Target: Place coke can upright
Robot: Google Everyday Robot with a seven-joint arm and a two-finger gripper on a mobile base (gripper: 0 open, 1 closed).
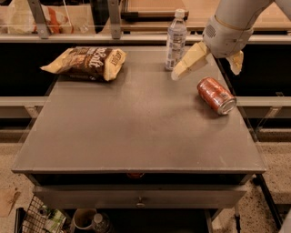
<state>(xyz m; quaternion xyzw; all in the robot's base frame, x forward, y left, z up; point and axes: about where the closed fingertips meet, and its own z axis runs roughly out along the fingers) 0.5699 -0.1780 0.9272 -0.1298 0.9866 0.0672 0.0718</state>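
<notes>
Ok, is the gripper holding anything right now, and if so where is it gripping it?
Nothing is held. The gripper hangs open above the can, which lies on its side on the table.

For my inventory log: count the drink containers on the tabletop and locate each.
2. The water bottle stands at the back edge; the coke can lies on its side near the right edge, close by the open hand. None seems hidden.

Cannot trace the arm (241, 13) past the top edge, above the gripper (206, 73) spread wide near the can (217, 95). Cannot read the can's markings (nor the bottle (176, 40) label). Cannot make out the clutter (84, 220) below the table (136, 127).
</notes>
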